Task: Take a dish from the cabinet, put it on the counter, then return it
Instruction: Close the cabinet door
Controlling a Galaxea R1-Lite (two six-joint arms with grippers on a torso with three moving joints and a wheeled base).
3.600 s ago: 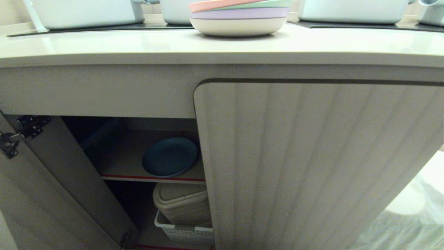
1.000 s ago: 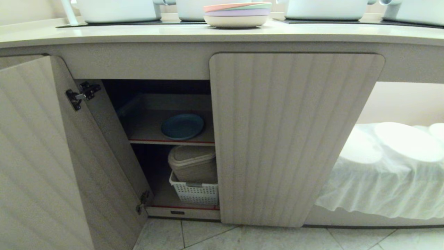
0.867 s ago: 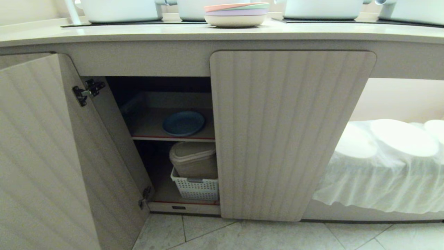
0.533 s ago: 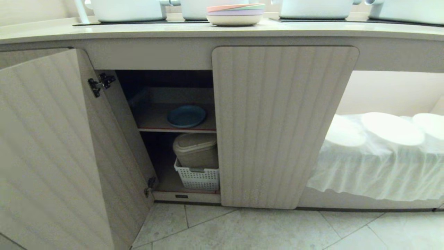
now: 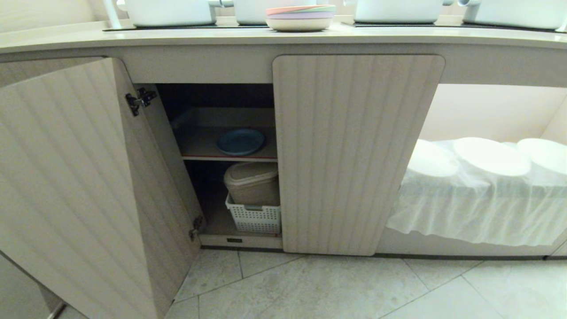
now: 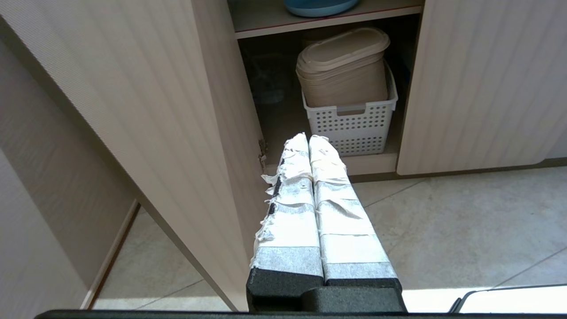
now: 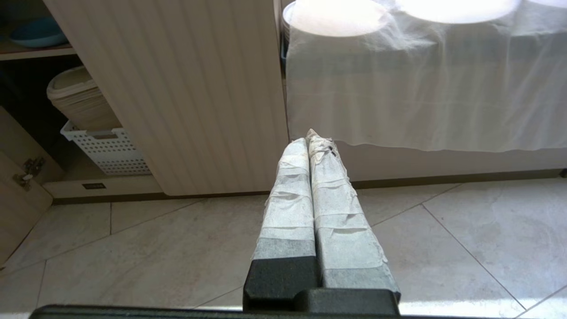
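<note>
Left gripper [image 6: 309, 138] low before the open cabinet [image 5: 359, 150], jaws pressed together, empty. Right gripper [image 7: 310, 137] low too, facing the closed door, jaws likewise pressed together and empty. Neither arm showing in the head view.

Dish [image 5: 240, 141] flat on the shelf [image 5: 199, 144] with the red-taped edge, toward its right side, just beside the closed door. Judged step: backing the body away from the cabinet, arms low. To take the dish well later: spread the jaws before entering, come in over the shelf edge between the open door [image 5: 66, 177] and the closed one, take the raised rim at its near side, lift before drawing back. Tight gap; risk of knocking a door.

Below the shelf, a lidded bin [image 5: 251, 181] in a white basket [image 5: 254, 218]. Counter [image 5: 221, 37] above, carrying a plate stack [image 5: 300, 17] and white pots [image 5: 170, 11]. Tiled floor [image 5: 332, 288]; white cloth [image 5: 478, 208] under the counter to the right.
</note>
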